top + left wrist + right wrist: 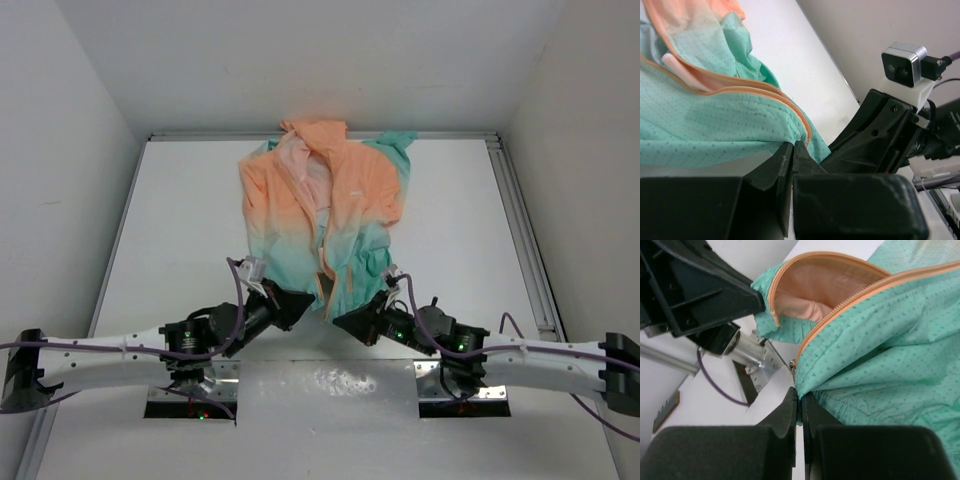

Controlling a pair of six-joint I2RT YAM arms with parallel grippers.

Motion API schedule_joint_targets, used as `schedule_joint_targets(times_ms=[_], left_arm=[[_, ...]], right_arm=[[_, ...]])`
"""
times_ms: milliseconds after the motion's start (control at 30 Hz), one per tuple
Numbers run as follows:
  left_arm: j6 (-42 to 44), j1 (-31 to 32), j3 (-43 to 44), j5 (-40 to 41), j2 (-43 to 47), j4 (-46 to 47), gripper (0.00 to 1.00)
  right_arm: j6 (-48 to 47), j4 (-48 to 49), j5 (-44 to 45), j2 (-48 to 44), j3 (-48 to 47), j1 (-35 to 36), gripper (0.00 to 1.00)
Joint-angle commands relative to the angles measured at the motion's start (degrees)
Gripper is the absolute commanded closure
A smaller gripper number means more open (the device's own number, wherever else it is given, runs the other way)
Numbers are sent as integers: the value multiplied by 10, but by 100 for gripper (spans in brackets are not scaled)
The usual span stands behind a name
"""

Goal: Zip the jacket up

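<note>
— Now, where is the jacket (pixel 325 215)?
— Spread on the table (pixel 180 220), hood at the far side, teal hem lifted toward my bases. Zipper (pixel 865 290) unjoined, pink lining showing.
— Grippers?
— Left gripper (pixel 792 146): fingers pressed together on one hem corner, at the zipper's bottom end. Right gripper (pixel 799 392): likewise clamped on the other corner. The two sit just beside each other.
</note>
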State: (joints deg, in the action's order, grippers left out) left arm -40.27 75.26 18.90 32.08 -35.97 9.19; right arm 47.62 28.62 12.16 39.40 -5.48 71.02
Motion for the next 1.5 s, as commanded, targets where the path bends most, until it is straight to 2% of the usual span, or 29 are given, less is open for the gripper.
schedule_joint_targets(times_ms=[0, 100, 200, 567, 833, 1000, 1100, 1167, 1200, 1233, 1300, 1367, 1467], left_arm=[[63, -4, -9, -34, 40, 41, 100], [98, -9, -16, -43, 67, 38, 100], [113, -24, -13, -60, 67, 30, 100], [92, -35, -14, -113, 70, 65, 100], [63, -40, -61, -170, 106, 98, 100], [56, -57, -77, -194, 119, 106, 100], [58, -76, -87, -192, 120, 105, 100], [72, -95, -100, -205, 124, 111, 100], [88, -122, -101, -211, 124, 112, 100], [92, -142, -95, -220, 125, 104, 100], [96, -196, -82, -275, 122, 94, 100], [91, -221, -82, -294, 113, 105, 100], [95, -227, -53, -300, 86, 98, 100]], right_arm=[[-33, -95, -60, -49, -50, 3, 100], [-52, -154, -86, -63, -87, 3, 100], [-59, -184, -66, -53, -116, 3, 100], [-97, -190, -72, -71, -139, 3, 100], [-139, -220, -82, -108, -147, 3, 100], [-172, -243, -89, -72, -181, 2, 100], [-179, -223, -83, -42, -182, -5, 100], [-166, -196, -137, -27, -171, -64, 100], [-135, -173, -167, -12, -160, -141, 100], [-116, -148, -268, 1, -153, -188, 100], [-63, -62, -359, 36, -130, -293, 100], [-48, -9, -416, 59, -127, -321, 100], [-21, 35, -453, 68, -120, -325, 100]])
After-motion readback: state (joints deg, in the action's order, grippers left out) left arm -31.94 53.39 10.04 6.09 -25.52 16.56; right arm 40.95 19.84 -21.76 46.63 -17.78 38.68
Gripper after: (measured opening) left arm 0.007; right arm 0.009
